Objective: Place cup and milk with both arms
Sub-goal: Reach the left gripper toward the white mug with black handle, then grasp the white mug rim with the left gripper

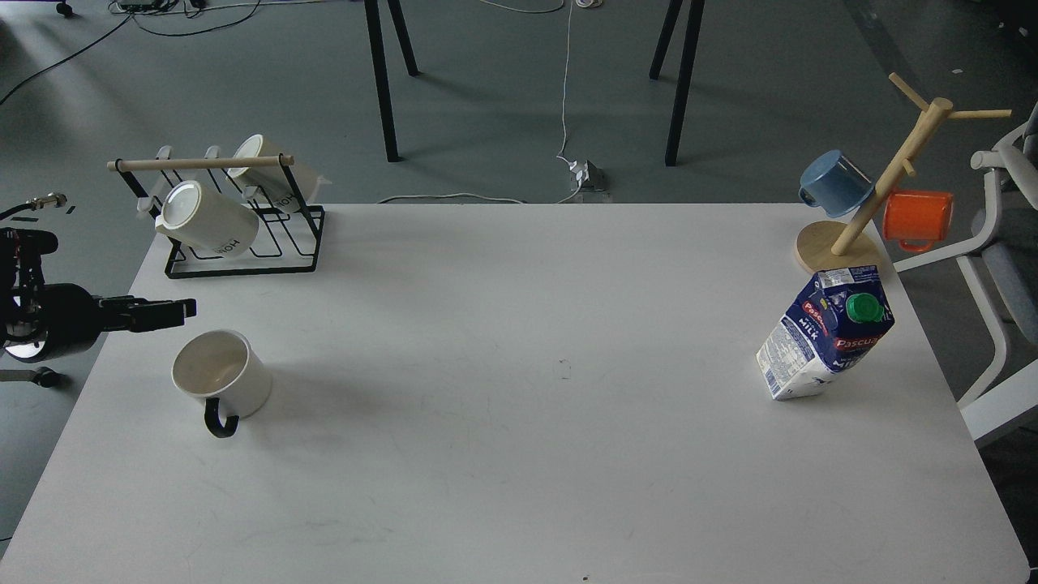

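**Cup and milk at opposite sides of the table, left arm reaching in low**

Cup (221, 375) stands upright near the left edge of the white table (519, 454), mouth open to the camera, its thin black loop handle turned toward the near edge. The inside looks empty. Far across the tabletop, near the right edge, the milk carton (825, 334) stands with its green screw cap facing up and toward the viewer; it appears tilted in this view, though the wide-angle lens may account for that. The two are well apart, with bare table between them.

Just beyond the cup and to its left, the left gripper (174, 311) extends steeply down over the table's left edge, pointing right. It sits near the cup's rim but apart from it, touching nothing. Its fingers are seen edge-on as one dark bar, so I cannot tell whether they are spread or closed. Behind it, the black wrist and forearm run back out of the left side of the view. The right arm does not show at all.

Farther back on the left, a black wire rack (243, 258) with a wooden rod holds two cream lettered mugs (209, 219) lying tipped on their sides. At the far right corner, behind the milk, a wooden mug tree (839, 247) carries a blue mug (834, 183) and an orange mug (918, 217).
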Motion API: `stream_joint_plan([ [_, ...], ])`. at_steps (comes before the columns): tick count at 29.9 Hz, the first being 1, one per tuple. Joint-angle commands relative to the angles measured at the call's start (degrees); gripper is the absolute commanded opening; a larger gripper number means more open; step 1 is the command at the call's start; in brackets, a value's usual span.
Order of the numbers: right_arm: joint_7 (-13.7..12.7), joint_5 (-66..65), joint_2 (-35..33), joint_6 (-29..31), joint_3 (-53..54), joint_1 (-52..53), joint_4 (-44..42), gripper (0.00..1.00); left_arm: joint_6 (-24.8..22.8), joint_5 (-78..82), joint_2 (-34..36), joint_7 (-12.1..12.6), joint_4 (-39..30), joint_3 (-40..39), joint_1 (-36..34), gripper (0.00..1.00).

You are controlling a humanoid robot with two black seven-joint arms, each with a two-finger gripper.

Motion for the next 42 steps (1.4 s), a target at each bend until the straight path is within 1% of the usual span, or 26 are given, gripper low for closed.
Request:
stream_joint_plan([
  [1,0.0,0.0,0.0,0.0,0.0,0.0,0.0,0.99,-0.3,0.0,0.0,0.0,0.0,0.0,0.3,0.99],
  [5,0.0,0.0,0.1,0.0,0.0,0.0,0.0,0.99,-0.5,0.1,-0.1,0.0,-0.4,0.0,1.2,0.99],
  [12,0.0,0.0,0.6,0.0,0.0,0.0,0.0,0.99,-0.6,0.1,-0.1,0.0,-3.4,0.0,3.4,0.99],
  [23,0.0,0.0,0.5,0.0,0.0,0.0,0.0,0.99,-0.1,0.1,-0.4,0.0,-2.8,0.1,6.0,0.99],
  [27,0.0,0.0,0.5,0.0,0.1,-0.1,-0.1,0.99,0.0,0.0,-2.9,0.0,-1.9,-0.2,6.6,0.97],
  [29,0.0,0.0,0.5,0.0,0.1,-0.3,-0.1,0.99,0.2,0.0,-3.3,0.0,-1.8,-0.3,6.6,0.94],
  [33,0.0,0.0,0.5,0.0,0.3,-0.8,-0.1,0.99,0.3,0.1,-3.3,0.0,-1.8,-0.2,6.6,0.78],
  [37,0.0,0.0,0.5,0.0,0.4,-1.2,-0.1,0.99,1.4,0.1,-3.3,0.0,-1.8,-0.1,6.6,0.69],
  [42,0.0,0.0,0.5,0.0,0.4,-1.6,-0.1,0.99,4.0,0.4,-3.1,0.0,-1.8,0.1,6.7,0.49],
])
